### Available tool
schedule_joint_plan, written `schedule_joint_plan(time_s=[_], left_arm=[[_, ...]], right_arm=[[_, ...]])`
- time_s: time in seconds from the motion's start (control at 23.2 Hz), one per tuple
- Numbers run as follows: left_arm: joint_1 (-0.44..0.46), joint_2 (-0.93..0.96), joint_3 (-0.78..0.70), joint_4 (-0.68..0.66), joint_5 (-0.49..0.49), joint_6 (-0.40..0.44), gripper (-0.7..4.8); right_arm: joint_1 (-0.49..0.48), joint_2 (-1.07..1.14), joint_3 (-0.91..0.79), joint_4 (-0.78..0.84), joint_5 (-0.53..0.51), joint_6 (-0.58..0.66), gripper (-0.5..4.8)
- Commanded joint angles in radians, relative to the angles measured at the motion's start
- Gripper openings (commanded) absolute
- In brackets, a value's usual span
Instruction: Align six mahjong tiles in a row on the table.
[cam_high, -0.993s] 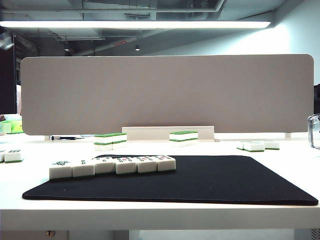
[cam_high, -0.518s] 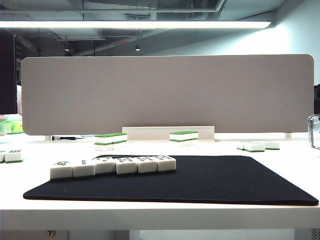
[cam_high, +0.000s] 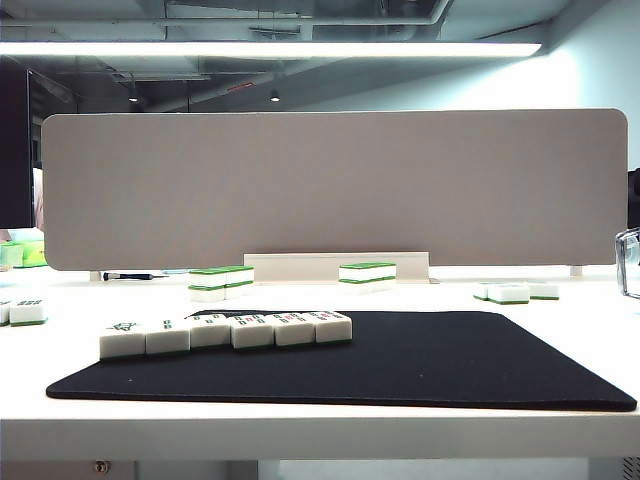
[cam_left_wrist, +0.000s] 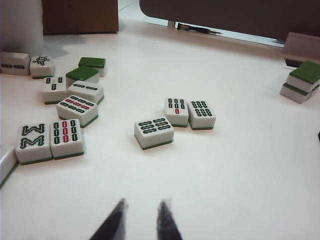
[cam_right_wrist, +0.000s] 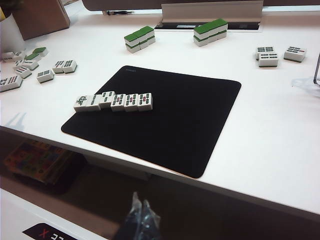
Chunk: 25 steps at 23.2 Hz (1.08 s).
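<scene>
**Student:** White tiles are sitting in a line at the left edge of the black mat (cam_high: 400, 360). Are those the six mahjong tiles (cam_high: 225, 332)?

**Instructor:** Yes. They are lying side by side, faces up, and the row is resting on the mat, its leftmost tile at the mat's left edge. The right wrist view is showing the same row (cam_right_wrist: 114, 101) bending slightly rather than running straight.

**Student:** Where are the grippers standing?

**Instructor:** Neither is appearing in the exterior view. The left gripper (cam_left_wrist: 141, 220) is hovering low over bare table near a scatter of loose tiles (cam_left_wrist: 154, 132); its fingers are standing a little apart and are holding nothing. The right gripper (cam_right_wrist: 138, 216) is hanging out past the table's front edge, fingertips pressed together, empty.

**Student:** What could be going wrong from here?

**Instructor:** Judging by the layout, a further nudge to straighten the row could be tipping a tile where the mat's edge makes a step, or pushing neighbours out of line. The left gripper, being close to the loose tiles, could also be knocking one on its way back.

**Student:** What is differing from the earlier exterior frames?

**Instructor:** Almost nothing: the row, the mat and the green-topped stacks (cam_high: 221, 281) are keeping their places, and only a gripper showing at the upper left in the earliest frame has left that view.
</scene>
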Motion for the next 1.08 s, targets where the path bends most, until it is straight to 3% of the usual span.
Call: schedule_joint_plan(time_s=[0.04,0.86,0.91,1.04,1.08], left_arm=[[0.000,-0.048,0.002,-0.080,0.000,0.026,0.80],[-0.002,-0.071,0.003,-0.114,0.032,0.045,0.80],[-0.002,-0.071,0.003,-0.114,0.032,0.045,0.80],[-0.002,-0.071,0.003,-0.114,0.032,0.045,0.80],[-0.002,-0.071,0.003,-0.114,0.032,0.045,0.80]], right_arm=[[0.001,-0.012,0.003,0.012,-0.001,-0.003,-0.01],[0.002,-0.012,0.003,0.013,0.001,-0.003,-0.01],[0.002,-0.012,0.003,0.022,0.018,-0.072,-0.01],[0.001,-0.012,-0.040,0.193,0.051,-0.093,-0.01],[0.001,-0.012,-0.095,0.321,0.051,-0.084,-0.01]])
